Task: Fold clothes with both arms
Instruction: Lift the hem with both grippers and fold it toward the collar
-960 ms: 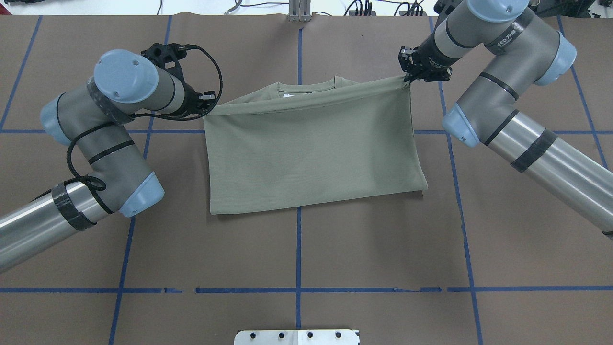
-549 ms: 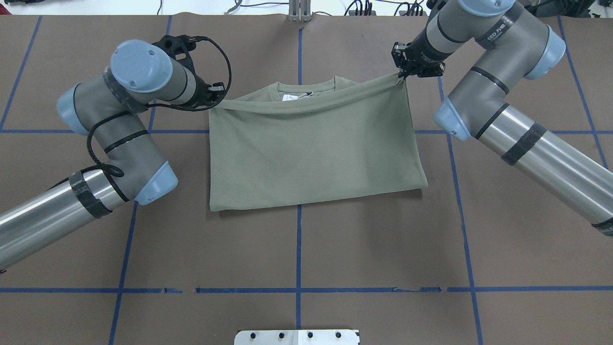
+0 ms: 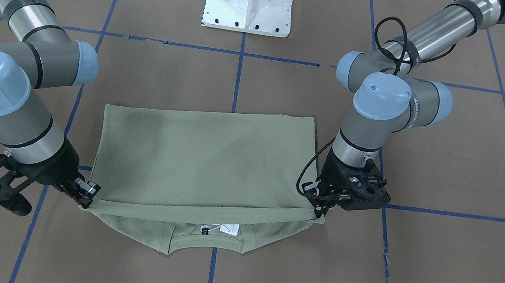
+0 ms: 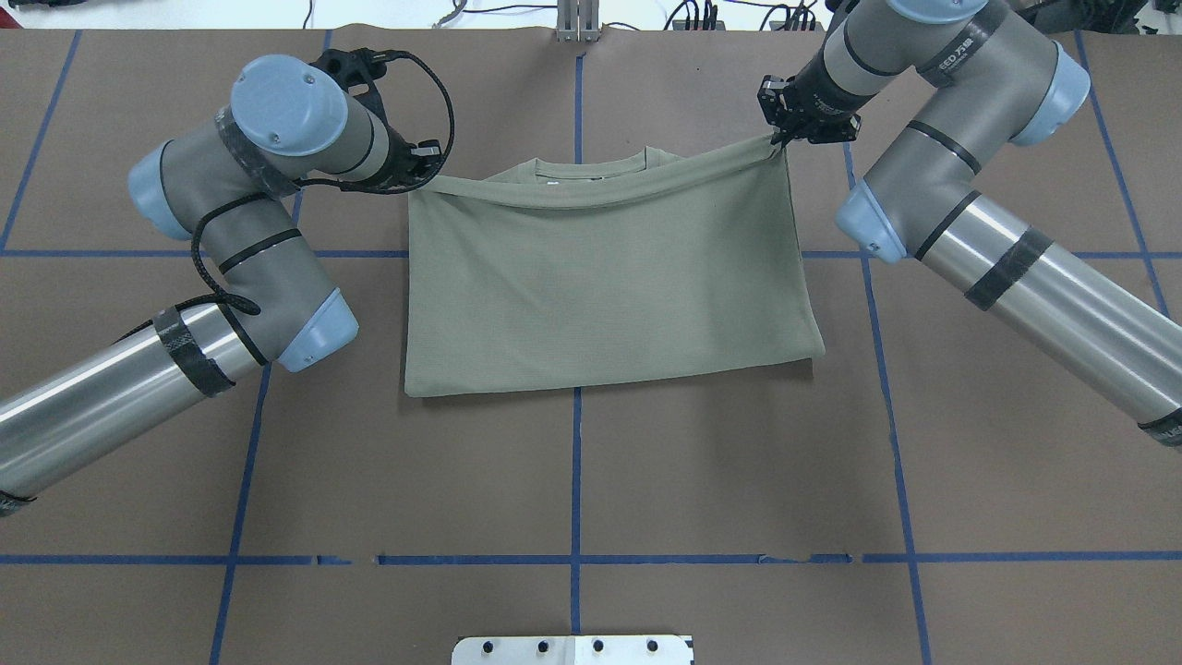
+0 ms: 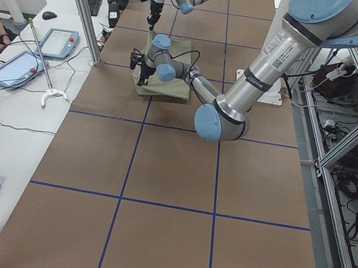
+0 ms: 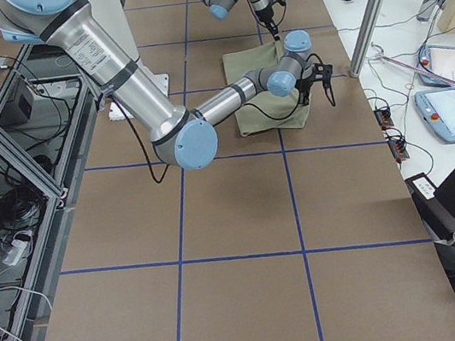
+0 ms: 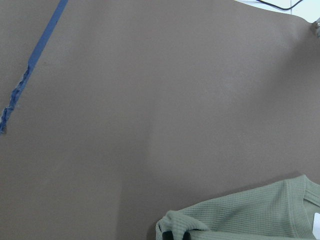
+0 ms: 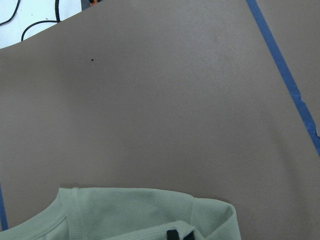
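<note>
Green shirt [image 4: 600,286] lies folded in half on brown bench [image 4: 646,480], collar [image 4: 591,166] peeking past shirt's far edge. Left end effector [image 4: 417,177] pinches shirt's far-left corner, right end effector [image 4: 778,140] its far-right corner; edge btwn them taut, slightly lifted. Bare bench all round shirt, esp. near side.

Not much on me can be read. Grey lettering runs up the wrist joint of my left arm [image 3: 409,113], probably the maker's name "UNIVERSAL", though only part of it shows. On my right arm [image 4: 928,162] a black band [image 4: 960,54] carries white characters: "EED", then marks I cannot make out. The white tag [image 3: 229,229] inside the collar of the shirt [image 3: 201,159] bears print too small to read.
</note>
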Available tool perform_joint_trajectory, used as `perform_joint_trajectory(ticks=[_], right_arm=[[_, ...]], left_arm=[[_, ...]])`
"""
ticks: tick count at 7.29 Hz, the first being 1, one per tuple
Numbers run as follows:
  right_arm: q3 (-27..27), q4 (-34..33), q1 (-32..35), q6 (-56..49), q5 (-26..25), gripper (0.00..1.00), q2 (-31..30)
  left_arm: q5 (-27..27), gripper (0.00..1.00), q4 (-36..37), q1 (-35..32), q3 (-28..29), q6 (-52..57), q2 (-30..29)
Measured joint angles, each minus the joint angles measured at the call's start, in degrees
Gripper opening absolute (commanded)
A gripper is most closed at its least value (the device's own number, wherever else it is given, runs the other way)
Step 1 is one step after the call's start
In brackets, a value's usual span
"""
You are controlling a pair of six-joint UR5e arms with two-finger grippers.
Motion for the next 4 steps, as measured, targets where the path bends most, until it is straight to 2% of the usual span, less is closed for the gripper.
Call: perform_joint_trajectory(ticks=[4], right_arm=[[-0.4, 0.0, 0.4, 0.0, 0.0, 0.0, 0.1]], left_arm=[[0.1, 0.0, -0.6, -0.2, 1.8, 0.4, -0.3]])
